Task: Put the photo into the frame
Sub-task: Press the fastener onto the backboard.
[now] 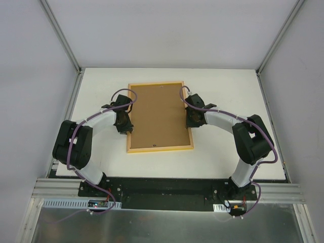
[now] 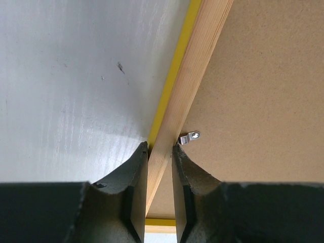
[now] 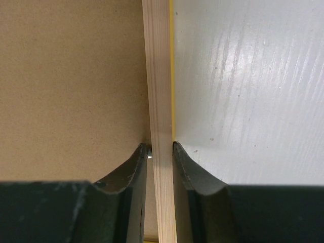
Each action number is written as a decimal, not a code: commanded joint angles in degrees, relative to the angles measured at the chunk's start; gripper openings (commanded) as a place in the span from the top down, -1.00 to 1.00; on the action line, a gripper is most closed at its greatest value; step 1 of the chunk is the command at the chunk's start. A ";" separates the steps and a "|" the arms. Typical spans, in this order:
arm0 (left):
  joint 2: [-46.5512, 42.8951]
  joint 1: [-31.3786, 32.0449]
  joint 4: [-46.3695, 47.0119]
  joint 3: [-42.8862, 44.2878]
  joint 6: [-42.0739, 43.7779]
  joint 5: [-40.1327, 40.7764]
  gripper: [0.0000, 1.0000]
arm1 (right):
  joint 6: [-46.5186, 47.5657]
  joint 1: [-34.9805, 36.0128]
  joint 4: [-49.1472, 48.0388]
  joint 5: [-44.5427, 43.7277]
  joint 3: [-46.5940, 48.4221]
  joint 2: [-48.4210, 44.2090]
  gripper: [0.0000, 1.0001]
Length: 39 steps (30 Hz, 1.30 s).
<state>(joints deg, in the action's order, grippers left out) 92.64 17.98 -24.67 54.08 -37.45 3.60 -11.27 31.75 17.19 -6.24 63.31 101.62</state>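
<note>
Gripping the frame [image 1: 160,148] from both sides: the left gripper [image 2: 160,152] is narrowed onto the left long rail, with one finger on the outer yellow edge and the other on the inner side next to the backing panel [image 1: 158,114]. The right gripper [image 3: 160,149] is pinched the same way across the right long rail. The frame lies face down on the white table [image 1: 223,91], wood-coloured back up, brown panel seated inside it. A small metal tab [image 2: 191,136] sits on the panel just beside the left inner finger. The photo shows in no view — whether it lies under the panel cannot be told. Judged step: a two-arm hold on the frame, probably for lifting or turning it over. The next move calls for the left gripper to open and close again while the right one keeps its grip. An uneven lift could twist the thin rails or loosen the panel.
</note>
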 commanded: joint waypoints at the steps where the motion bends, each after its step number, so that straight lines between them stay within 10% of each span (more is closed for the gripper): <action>1: 2.47 0.48 3.31 -2.40 -3.33 0.89 0.88 | 0.28 0.60 0.74 1.23 -1.43 1.12 0.99; 22: 3.07 1.97 4.19 -1.44 1.86 -3.07 0.38 | 0.19 0.68 0.39 2.20 -1.34 1.56 0.99; 39: 7.73 1.36 3.57 0.49 1.42 1.15 0.72 | 0.28 0.60 0.12 2.64 -2.22 0.68 0.99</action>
<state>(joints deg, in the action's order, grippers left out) 94.78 18.76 -22.79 56.03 -35.00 4.03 -11.09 31.44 15.97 -6.61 62.98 101.62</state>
